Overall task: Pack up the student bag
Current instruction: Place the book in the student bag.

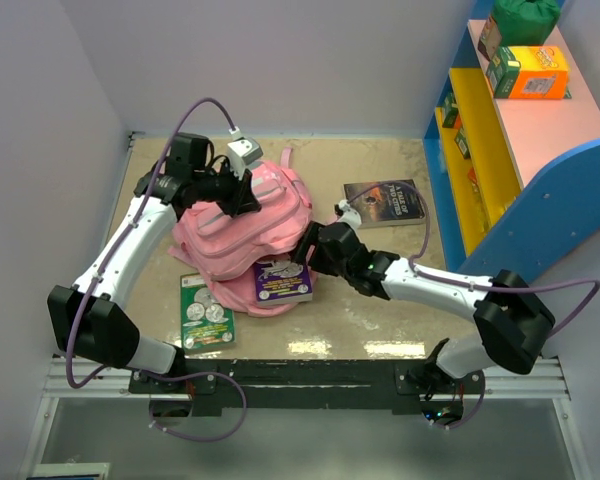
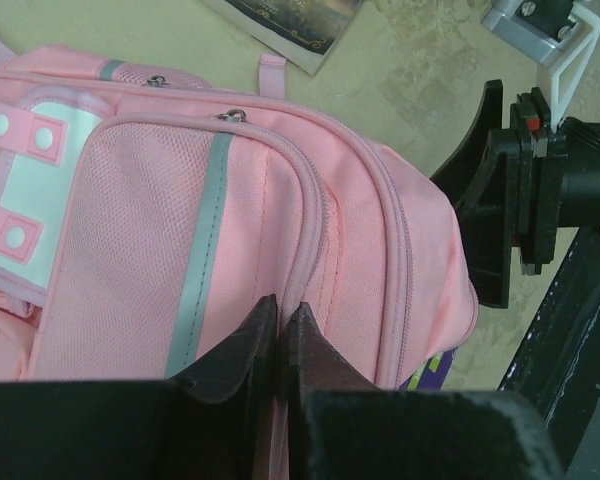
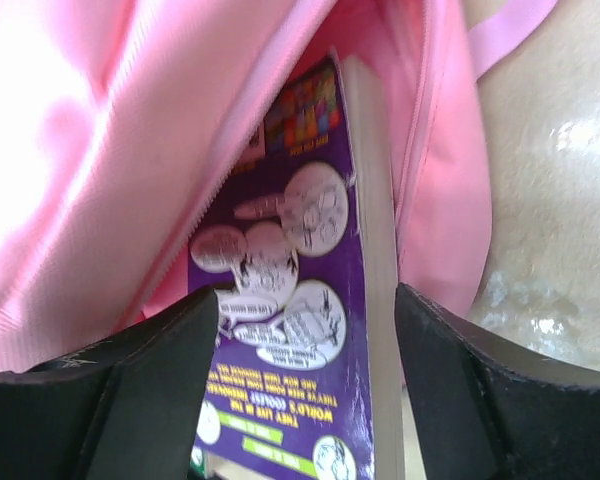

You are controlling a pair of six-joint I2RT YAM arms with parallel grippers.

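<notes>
While left gripper (image 2: 280, 308) pinches the student bag (image 2: 130, 250), right gripper (image 3: 305, 312) reaches low, spread around purple book (image 3: 310, 200).

One bag (image 1: 245, 225) on one desk (image 1: 380, 300). Three books: a purple book (image 1: 283, 281) at the bag's 5 o'clock, a green book (image 1: 206, 311) at its 7 o'clock, a dark book (image 1: 385, 202) at its 3 o'clock. One shelf (image 1: 540, 140) at the desk's 2 o'clock bears one orange box (image 1: 538, 73); its other small boxes are too unclear to count. Two arms: left arm (image 1: 120, 250), right arm (image 1: 435, 283).
</notes>
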